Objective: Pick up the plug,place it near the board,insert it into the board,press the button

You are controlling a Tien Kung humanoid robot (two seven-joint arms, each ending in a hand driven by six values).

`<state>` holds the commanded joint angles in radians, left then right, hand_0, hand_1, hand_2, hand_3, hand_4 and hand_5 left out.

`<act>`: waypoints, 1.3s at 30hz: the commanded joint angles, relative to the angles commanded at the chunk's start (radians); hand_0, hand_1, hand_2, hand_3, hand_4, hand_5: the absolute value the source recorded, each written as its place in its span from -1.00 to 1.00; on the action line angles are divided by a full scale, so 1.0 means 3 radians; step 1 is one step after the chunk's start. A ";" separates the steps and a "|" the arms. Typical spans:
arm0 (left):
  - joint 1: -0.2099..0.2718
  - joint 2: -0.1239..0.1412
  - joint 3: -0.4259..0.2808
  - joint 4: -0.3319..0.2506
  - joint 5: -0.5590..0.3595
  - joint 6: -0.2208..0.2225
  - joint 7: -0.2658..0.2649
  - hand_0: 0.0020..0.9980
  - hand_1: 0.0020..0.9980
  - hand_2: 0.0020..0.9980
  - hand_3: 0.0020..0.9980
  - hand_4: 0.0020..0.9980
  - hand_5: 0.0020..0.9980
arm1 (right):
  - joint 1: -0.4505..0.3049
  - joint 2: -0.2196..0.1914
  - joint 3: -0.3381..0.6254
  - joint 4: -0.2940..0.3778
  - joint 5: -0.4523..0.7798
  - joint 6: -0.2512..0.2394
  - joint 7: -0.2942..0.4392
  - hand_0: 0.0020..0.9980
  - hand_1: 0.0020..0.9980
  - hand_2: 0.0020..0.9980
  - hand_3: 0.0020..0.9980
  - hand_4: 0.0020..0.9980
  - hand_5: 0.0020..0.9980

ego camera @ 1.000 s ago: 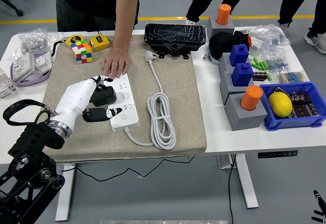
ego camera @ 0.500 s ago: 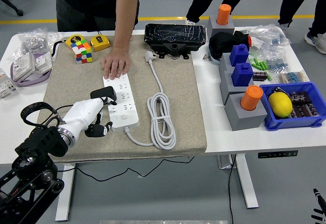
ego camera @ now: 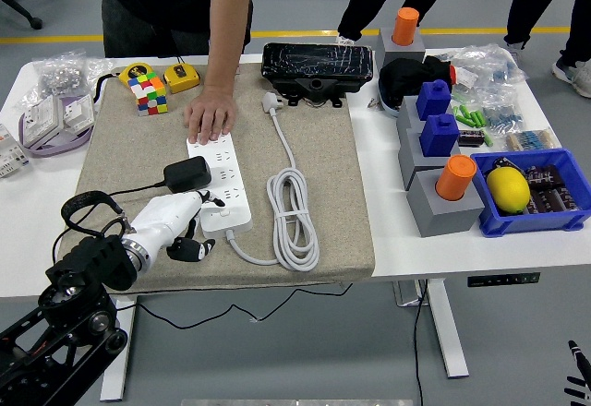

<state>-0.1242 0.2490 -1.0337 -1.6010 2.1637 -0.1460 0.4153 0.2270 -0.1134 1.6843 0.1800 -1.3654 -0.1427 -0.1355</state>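
Plug (ego camera: pixel 187 174) sits seated on the board (ego camera: pixel 220 189)'s left side. At seven o'clock from it, the left hand (ego camera: pixel 181 221) hangs released, gripping nothing. Insertion looks done; pressing the button comes next. At twelve o'clock, a person's hand (ego camera: pixel 211 113) steadies the board.

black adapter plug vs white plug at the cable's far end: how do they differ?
The black adapter plug is boxy and sits against the white power strip, with a thin black cord. The white plug is smaller, lies loose on the beige mat and ends the strip's thick white cable. Neither is being held.
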 joint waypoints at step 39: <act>0.0000 -0.0015 0.0125 0.0183 -0.0040 -0.0005 -0.0007 -0.71 -0.95 -0.76 0.49 0.31 -1.00 | -0.0018 0.0001 0.0013 0.0000 -0.0010 -0.0022 0.0003 1.00 0.69 0.49 0.56 1.00 1.00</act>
<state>-0.1242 0.2445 -0.9961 -1.5462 2.1518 -0.1476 0.4131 0.2214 -0.1131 1.6881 0.1800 -1.3686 -0.1492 -0.1347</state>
